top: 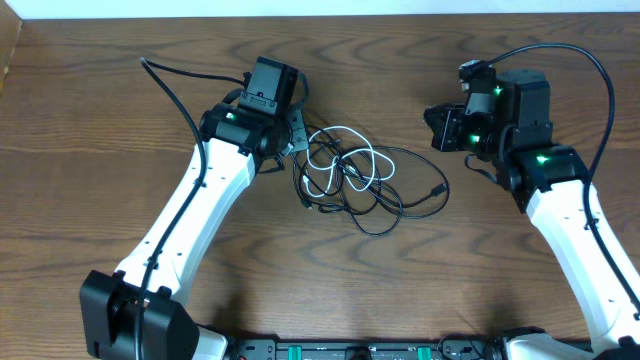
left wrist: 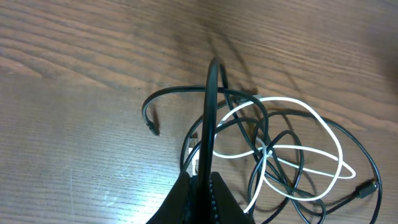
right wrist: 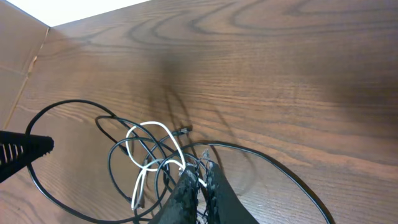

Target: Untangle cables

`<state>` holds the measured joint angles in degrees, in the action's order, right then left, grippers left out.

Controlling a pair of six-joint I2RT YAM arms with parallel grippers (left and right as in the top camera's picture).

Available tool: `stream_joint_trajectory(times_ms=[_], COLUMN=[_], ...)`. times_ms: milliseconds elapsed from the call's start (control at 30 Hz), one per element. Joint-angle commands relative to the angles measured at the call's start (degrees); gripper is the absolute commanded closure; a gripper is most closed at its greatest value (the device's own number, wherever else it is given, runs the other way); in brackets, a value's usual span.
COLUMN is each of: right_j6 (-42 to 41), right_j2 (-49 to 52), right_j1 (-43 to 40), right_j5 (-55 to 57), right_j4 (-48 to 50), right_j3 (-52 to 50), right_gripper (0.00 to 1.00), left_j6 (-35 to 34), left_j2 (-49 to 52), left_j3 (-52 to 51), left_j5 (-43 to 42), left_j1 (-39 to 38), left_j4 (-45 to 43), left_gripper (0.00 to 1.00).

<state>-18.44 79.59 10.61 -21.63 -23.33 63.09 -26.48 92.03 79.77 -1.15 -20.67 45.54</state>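
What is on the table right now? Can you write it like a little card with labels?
surface: wooden table
tangle: black cables and one white cable, looped together
left gripper: shut on a black cable loop that stands up from the fingers
right gripper: fingers together, holding nothing, apart from the tangle in the overhead view
plug: black, lying loose at the tangle's edge
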Motion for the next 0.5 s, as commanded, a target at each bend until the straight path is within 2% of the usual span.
stream_joint_trajectory(times_ms=[0, 467], right_j6=[0.5, 0.9], right_j2=[-0.1, -0.1], right_j1=[1.0, 1.1], right_j5=[0.3, 0.8], right_j4=[0.0, -0.5], right_j3=[1.0, 1.0], right_gripper=[0.95, 0.94], left_j6=[1.2, 1.2], left_j2=[-0.7, -0.7], left_j3=[0.9, 0.9], left_j5=[0.3, 0.3], left_j1=[0.2, 0.2], left_j4=[-0.2, -0.2], left_gripper=[0.92, 0.92])
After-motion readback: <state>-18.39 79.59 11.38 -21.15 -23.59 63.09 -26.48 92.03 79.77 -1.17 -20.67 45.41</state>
